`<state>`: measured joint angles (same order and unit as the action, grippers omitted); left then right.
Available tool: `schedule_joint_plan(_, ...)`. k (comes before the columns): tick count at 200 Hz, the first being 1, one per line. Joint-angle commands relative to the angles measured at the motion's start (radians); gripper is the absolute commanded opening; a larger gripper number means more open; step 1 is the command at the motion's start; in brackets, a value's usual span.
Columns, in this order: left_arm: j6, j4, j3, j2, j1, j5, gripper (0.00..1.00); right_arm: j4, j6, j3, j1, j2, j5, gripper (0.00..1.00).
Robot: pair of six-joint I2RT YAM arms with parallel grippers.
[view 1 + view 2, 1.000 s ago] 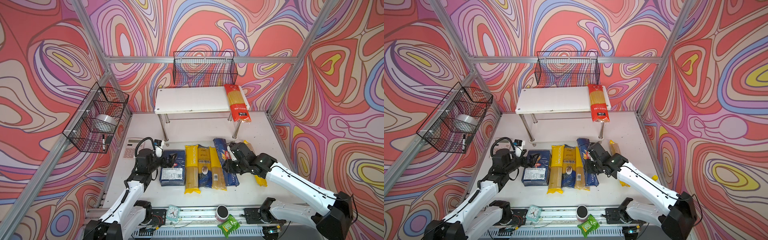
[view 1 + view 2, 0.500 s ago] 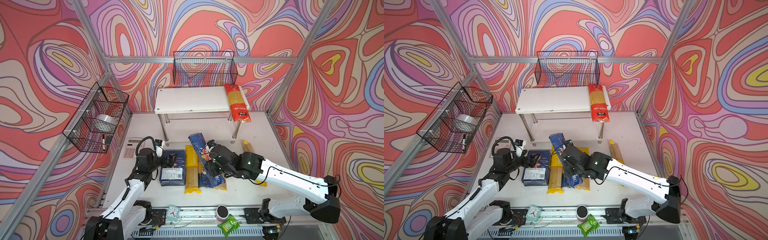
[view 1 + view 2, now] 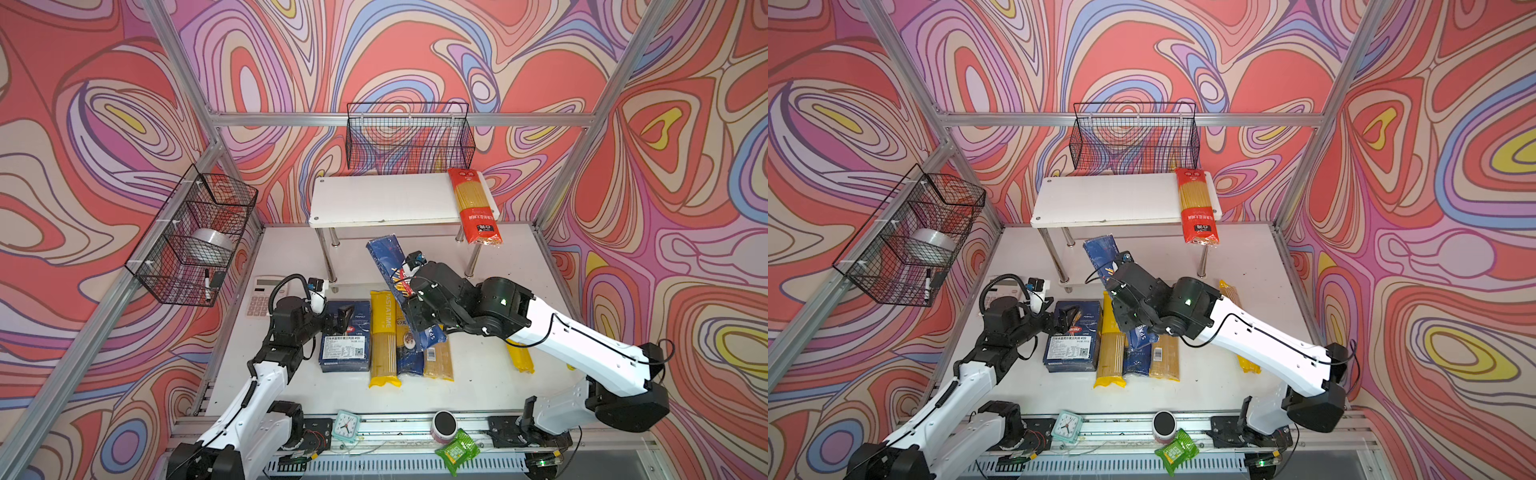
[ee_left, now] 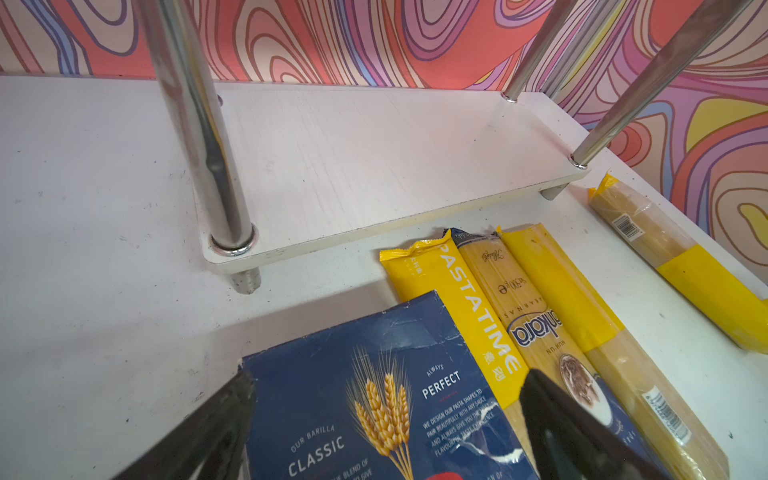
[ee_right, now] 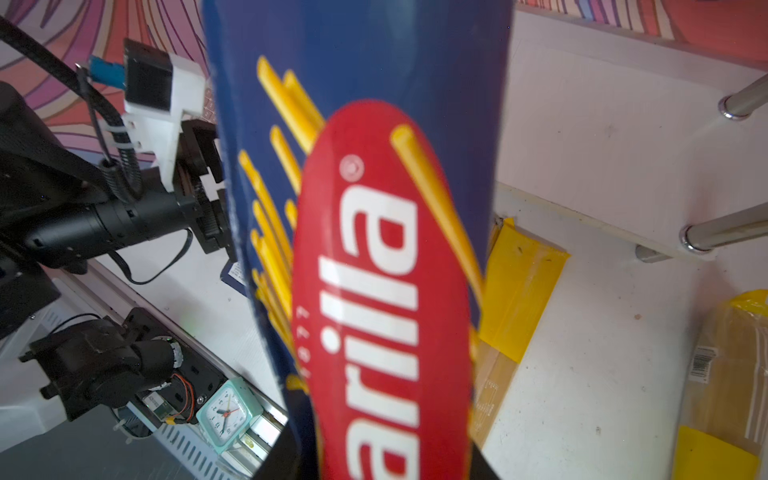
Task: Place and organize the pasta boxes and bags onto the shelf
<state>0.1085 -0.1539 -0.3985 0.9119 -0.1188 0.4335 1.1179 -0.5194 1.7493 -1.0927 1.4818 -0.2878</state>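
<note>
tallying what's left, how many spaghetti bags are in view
5. Red bag on top of the shelf; PASTA TIME bag, dark blue bag and yellow-clear bag side by side on the table; second yellow-clear bag right of them, partly under the right arm.

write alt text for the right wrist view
A long blue Barilla spaghetti box fills the frame, held in the right gripper. Behind it lie yellow pasta bags on the white table, with a mint clock nearby.
</note>
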Motion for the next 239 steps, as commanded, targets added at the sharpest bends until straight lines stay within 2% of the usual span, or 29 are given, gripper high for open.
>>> schedule_joint_plan(1,-0.006,-0.016,0.011,-0.005,-0.003,-0.002,1.00,0.031,0.029,0.148,0.000,0.025,-0.078,0.37)
schedule_joint_plan(23,-0.005,-0.016,0.015,-0.015,-0.003,-0.004,1.00,0.094,0.056,0.273,0.022,0.084,-0.090,0.37)
schedule_joint_plan(49,-0.004,-0.019,0.018,-0.019,-0.004,-0.003,1.00,0.161,0.099,0.430,0.100,0.167,-0.064,0.37)
schedule_joint_plan(82,-0.007,-0.020,0.021,-0.022,-0.003,0.000,1.00,0.193,0.155,0.600,0.223,0.261,0.023,0.38)
schedule_joint_plan(102,-0.006,-0.020,0.020,-0.021,-0.004,-0.002,1.00,0.199,0.191,0.689,0.258,0.320,0.014,0.38)
schedule_joint_plan(168,-0.008,-0.018,0.015,-0.013,-0.003,0.005,1.00,0.079,0.251,0.663,0.422,0.358,0.022,0.39)
schedule_joint_plan(239,-0.011,-0.016,0.015,-0.014,-0.004,0.011,1.00,0.001,0.293,0.737,0.521,0.436,0.052,0.43)
